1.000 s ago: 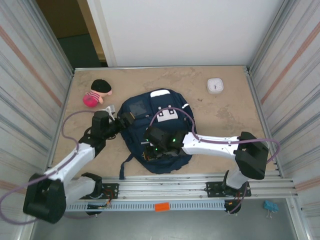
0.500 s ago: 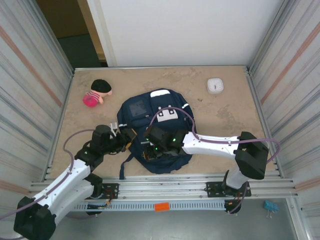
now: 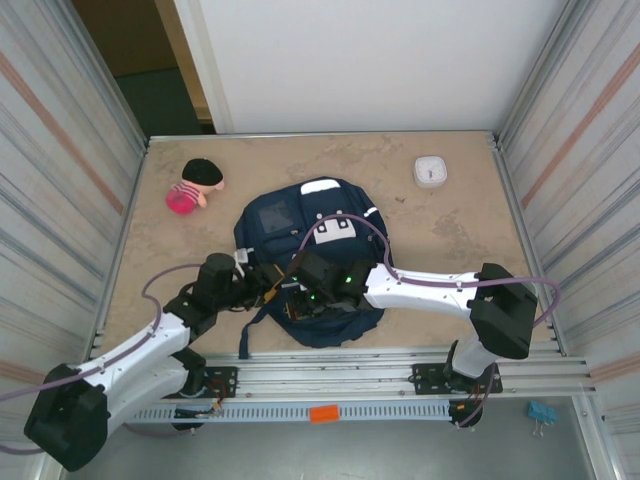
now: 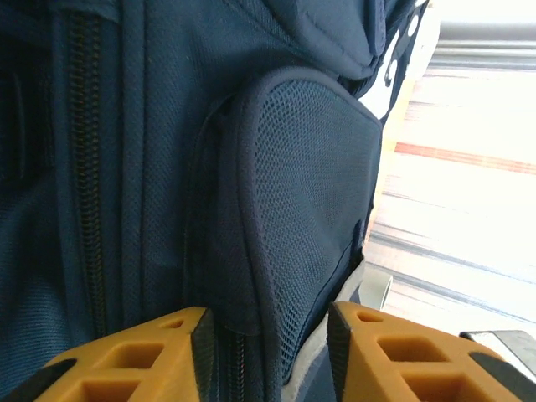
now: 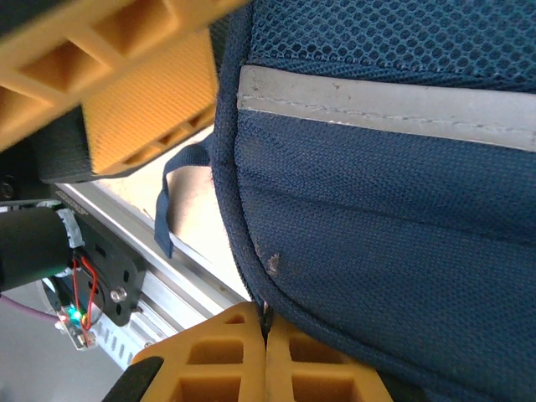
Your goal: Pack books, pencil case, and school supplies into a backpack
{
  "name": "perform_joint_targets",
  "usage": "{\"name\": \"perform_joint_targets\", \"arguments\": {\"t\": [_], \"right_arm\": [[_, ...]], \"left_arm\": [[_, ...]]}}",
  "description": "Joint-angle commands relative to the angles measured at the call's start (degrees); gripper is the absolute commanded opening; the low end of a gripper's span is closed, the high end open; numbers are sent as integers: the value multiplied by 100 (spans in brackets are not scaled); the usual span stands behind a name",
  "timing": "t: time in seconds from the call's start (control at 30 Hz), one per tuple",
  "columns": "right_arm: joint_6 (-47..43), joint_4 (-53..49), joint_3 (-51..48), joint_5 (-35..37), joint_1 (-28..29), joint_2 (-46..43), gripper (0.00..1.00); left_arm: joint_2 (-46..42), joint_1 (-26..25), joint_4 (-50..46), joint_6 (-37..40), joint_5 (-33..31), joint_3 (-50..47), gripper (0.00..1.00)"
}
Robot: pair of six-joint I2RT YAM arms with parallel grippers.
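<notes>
Tools on the large navy-blue fabric backpack (image 3: 300, 215)
Left tool (image 4: 272, 335) spread astride its 8 o'clock mesh pocket (image 4: 310, 193); right tool (image 5: 266, 335) pinched tight on its edge; interior hidden.

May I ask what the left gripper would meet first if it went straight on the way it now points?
The left gripper would most likely meet the mesh side pocket of the backpack, which lies straight ahead between its open fingers, though depth is unclear.

You're looking at matt woven navy cloth on the backpack (image 3: 345, 200), open mesh on its side panel (image 4: 310, 184), and 1 smooth grey stripe (image 5: 377, 109). Fingers (image 4: 394, 360): matt orange moulded plastic. Desk (image 3: 450, 230): mottled beige, stone-look, matt. Rail (image 3: 400, 362): dull bare metal.
</notes>
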Motion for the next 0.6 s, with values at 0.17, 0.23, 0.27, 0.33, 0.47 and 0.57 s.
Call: {"name": "perform_joint_targets", "arguments": {"t": [0.17,0.23,0.27,0.33,0.47,0.57], "right_arm": [[-7,211,-165,-86,-97,-325,0],[-28,2,-243,18,-125,-484,0],[-28,-96,-294,57,-149,-564,0],[-46,-352,-474,143,-237,-786,0],[-192,-968,-807,328,-534,-1222,0],[-383,-1306,-1034,372,-870,-1460,0]], "left_arm": [[246,-22,-244,381,-83,385,15],[193,134,-598,646,-155,496,4],[161,222,-740,781,-158,541,1],[119,463,-1086,1137,-215,641,0],[123,997,-1578,1769,-51,865,0],[144,1279,-1839,2158,79,1002,0]]}}
